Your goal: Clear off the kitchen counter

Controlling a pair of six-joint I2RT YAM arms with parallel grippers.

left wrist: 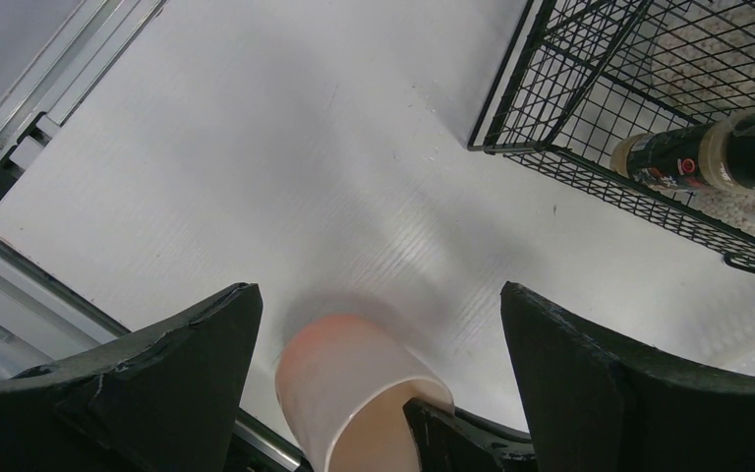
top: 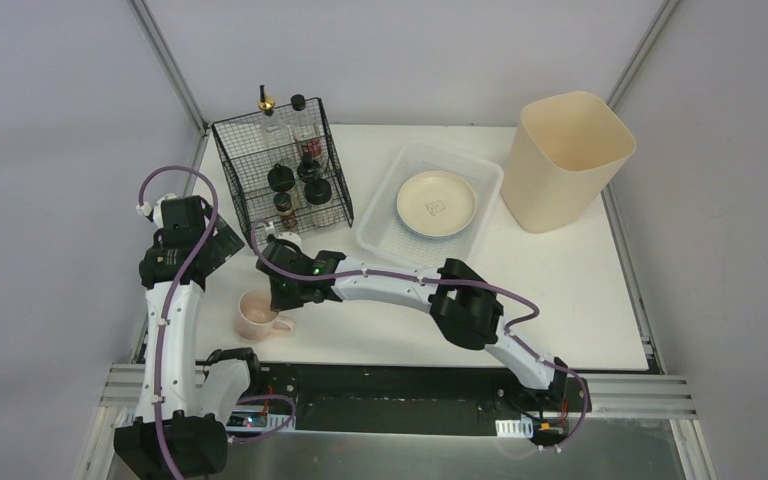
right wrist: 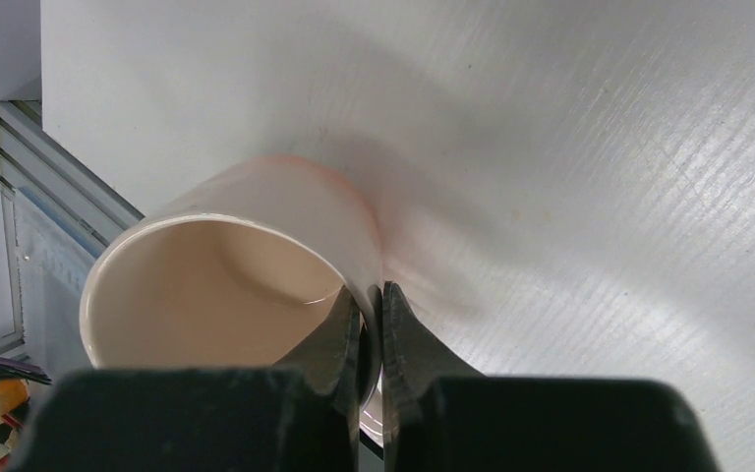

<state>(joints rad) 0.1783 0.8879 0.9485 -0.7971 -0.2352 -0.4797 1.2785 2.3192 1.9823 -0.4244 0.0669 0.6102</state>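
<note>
From above, the white table point(top: 560, 290) carries three containers along its far edge. A black wire rack point(top: 280, 170) stands at the far left corner and holds several dark-capped bottles point(top: 295, 175). A white perforated basket point(top: 375, 225) sits at the middle with a single plate point(top: 436, 203) lying flat in it. A tall cream bin point(top: 565, 160) stands at the far right corner; its inside cannot be made out. A pink mug point(top: 257, 315) stands upright near the near left corner, close to the near edge. The right arm reaches across the table, and the right gripper point(top: 282, 290) is at the mug's rim. The left gripper point(top: 228, 243) hangs beside the rack's near left corner. The near right part of the table is open surface.

In the left wrist view, the left gripper point(left wrist: 378, 295) has its fingers spread wide with nothing between them. The mug point(left wrist: 344, 393) is below, with a dark finger of the other arm at its rim. The rack point(left wrist: 590, 79) is at upper right, with a labelled jar point(left wrist: 708, 157) standing upright in it. Bare table point(left wrist: 256, 147) runs to the metal frame point(left wrist: 20, 128) along the left edge.

In the right wrist view, the right gripper point(right wrist: 371, 300) is clamped on the mug's point(right wrist: 256, 197) wall, one finger inside and one outside. The mug looks empty. The table point(right wrist: 600, 147) spreads open to the right, and its framed edge point(right wrist: 39, 167) lies just beyond the mug.
</note>
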